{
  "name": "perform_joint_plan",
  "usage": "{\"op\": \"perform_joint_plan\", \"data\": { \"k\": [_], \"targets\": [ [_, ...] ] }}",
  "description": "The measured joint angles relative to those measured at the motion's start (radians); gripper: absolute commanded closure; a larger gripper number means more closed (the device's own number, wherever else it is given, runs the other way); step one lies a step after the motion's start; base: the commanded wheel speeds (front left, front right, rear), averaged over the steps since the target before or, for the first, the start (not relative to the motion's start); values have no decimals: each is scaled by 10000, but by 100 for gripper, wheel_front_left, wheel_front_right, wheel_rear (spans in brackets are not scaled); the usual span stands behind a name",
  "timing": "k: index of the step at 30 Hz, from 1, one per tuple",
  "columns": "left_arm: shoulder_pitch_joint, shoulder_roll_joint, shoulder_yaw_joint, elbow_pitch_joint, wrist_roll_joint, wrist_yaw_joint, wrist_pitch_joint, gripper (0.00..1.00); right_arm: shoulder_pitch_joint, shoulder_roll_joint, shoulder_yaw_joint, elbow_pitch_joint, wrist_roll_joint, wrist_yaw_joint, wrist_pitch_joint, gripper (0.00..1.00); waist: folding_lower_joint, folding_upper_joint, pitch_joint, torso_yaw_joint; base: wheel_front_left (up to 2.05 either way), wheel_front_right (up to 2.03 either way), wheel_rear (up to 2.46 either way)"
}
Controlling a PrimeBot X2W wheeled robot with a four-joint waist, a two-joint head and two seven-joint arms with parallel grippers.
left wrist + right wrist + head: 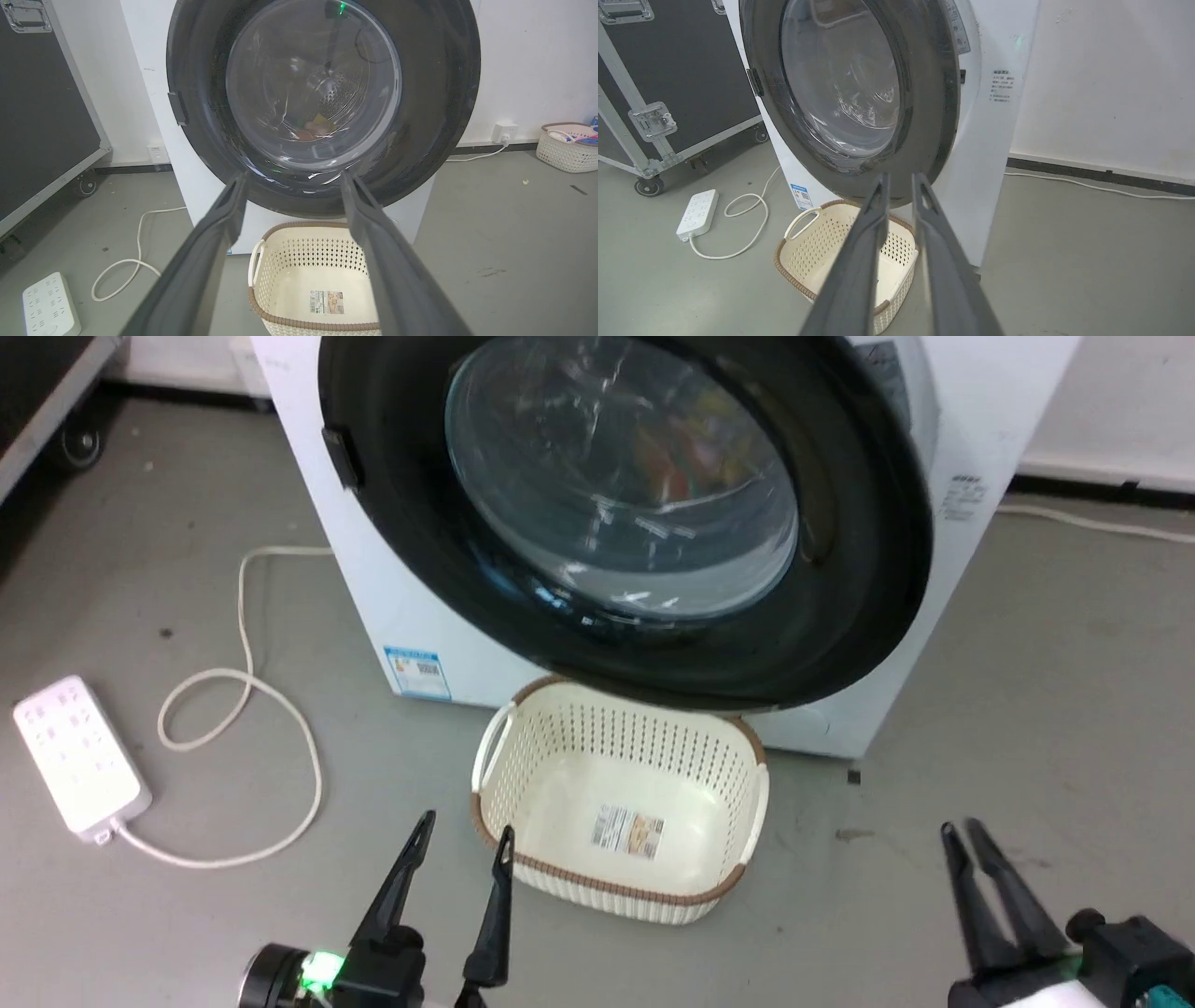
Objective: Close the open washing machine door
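Observation:
The washing machine door (840,616) is a big round black-rimmed door with a clear glass bowl centre, on a white washing machine (373,579). It hangs ajar, its latch side at the right standing off the white front, and its lower rim (929,140) overhangs a basket. Through the glass (313,93) I see the steel drum and some coloured items. My left gripper (467,824) (294,175) is open and empty, low in front of the door. My right gripper (962,824) (899,176) hovers right of the basket, fingers only a narrow gap apart, holding nothing.
A cream perforated basket (607,887) (261,308) (784,261) stands on the floor under the door. A white power strip (79,756) and looping cable (280,709) lie at the left. A black wheeled case (677,70) stands left of the machine. Another basket (565,149) sits by the right wall.

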Motion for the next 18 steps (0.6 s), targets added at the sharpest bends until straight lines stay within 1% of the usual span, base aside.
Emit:
{"op": "perform_joint_plan", "data": {
  "k": [3, 8, 12, 13, 18],
  "targets": [
    [-187, -81, -150, -100, 148, 98, 0, 0, -353, -527, 447, -94, 198, 0, 2, 100, 0, 0, 367, 79, 0, 0, 0],
    [-621, -201, -518, -222, 334, 314, 0, 0, -1660, -1789, 1248, -119, 819, 0, 10, 100, 1, 0, 1130, 267, 0, 0, 0],
    [-907, -267, -846, -313, 393, 598, 0, 0, -2991, -3093, 1829, -31, 1290, 0, 157, 100, 2, 0, 1780, 511, 0, 0, 0],
    [-1106, -322, -1089, -420, 393, 815, 0, 0, -4010, -3912, 2065, 222, 1845, 0, 276, 100, 2, 0, 2268, 733, 0, 0, 0],
    [-1412, -382, -1450, -470, 389, 1103, 0, 0, -5470, -4959, 2452, 899, 2619, 0, 376, 100, 3, 0, 2941, 1158, 0, 0, 0]
  ]
}}
